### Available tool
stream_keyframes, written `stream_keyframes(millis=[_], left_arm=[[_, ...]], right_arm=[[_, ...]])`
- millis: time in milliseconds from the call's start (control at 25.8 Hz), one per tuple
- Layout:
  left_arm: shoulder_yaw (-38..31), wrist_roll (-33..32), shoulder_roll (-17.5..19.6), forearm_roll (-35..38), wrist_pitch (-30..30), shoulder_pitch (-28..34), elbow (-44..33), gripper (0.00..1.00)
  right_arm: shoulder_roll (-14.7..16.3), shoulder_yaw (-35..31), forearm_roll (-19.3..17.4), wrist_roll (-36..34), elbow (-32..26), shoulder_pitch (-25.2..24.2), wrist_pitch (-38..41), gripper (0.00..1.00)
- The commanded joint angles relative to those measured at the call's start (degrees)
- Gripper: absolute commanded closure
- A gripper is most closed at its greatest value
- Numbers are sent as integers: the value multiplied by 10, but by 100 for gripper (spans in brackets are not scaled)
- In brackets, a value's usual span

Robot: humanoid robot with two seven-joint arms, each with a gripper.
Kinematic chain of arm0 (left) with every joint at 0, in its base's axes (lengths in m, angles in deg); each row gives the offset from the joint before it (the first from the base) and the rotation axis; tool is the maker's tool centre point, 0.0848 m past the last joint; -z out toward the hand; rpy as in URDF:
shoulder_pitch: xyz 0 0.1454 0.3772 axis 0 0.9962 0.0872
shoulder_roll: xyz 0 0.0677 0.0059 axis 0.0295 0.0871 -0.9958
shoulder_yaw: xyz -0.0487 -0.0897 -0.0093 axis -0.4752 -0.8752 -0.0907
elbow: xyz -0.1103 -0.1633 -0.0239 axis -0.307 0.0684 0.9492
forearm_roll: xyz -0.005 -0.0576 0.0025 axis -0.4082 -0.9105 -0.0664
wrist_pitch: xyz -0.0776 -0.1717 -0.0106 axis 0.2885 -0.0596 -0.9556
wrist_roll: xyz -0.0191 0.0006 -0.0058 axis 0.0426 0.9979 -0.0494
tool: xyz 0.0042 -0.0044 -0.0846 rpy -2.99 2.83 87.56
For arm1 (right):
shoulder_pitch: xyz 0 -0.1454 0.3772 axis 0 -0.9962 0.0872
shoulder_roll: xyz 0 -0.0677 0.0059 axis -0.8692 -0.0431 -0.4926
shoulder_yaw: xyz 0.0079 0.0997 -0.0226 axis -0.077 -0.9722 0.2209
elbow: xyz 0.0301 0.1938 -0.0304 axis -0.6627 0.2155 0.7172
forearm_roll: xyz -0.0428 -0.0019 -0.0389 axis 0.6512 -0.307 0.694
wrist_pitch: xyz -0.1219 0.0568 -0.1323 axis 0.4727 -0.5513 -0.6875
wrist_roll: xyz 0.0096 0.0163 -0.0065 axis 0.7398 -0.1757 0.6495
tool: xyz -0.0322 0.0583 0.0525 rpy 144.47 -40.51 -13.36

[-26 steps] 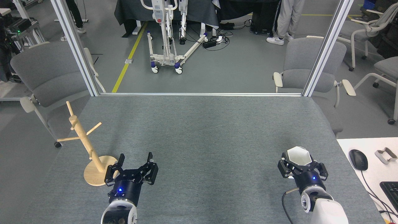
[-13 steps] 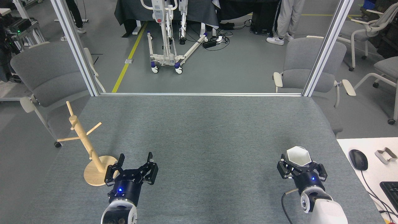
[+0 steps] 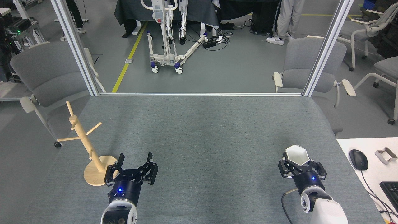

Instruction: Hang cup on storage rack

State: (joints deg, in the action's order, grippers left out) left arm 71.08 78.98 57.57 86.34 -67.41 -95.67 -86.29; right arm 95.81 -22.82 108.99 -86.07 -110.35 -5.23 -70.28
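Cup held in right pincer near the right edge of the grey worktop.
Right pincer fingers pinch the cup's lower sides, still on the worktop, rim up. Left pincer spread, empty, just beside the storage rack base; rack pegs bare.

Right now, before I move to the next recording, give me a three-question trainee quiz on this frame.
1. True or false: the cup already hangs on the rack.
2. Which end effector has the cup: A left, B right?
3. Fill in: the rack stands near the table's ____ edge.

Key: 1 false, its pegs are bare. 2 B; the left one is open with nothing in it, beside the rack's base. 3 left.
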Motion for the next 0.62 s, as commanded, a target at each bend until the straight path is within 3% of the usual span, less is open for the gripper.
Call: stream_keyframes(millis=[0, 348, 464, 580], left_arm=[[0, 0, 0, 0, 0, 0, 0, 1], [0, 0, 0, 0, 0, 0, 0, 1], [0, 0, 0, 0, 0, 0, 0, 1], [0, -1, 0, 0, 0, 0, 0, 1]], right_arm=[[-1, 1, 1, -2, -1, -1, 4, 71], [1, 0, 0, 1, -8, 15, 24, 77], [16, -1, -4, 10, -10, 31, 25, 80], [25, -3, -6, 90, -30, 46, 23, 82]])
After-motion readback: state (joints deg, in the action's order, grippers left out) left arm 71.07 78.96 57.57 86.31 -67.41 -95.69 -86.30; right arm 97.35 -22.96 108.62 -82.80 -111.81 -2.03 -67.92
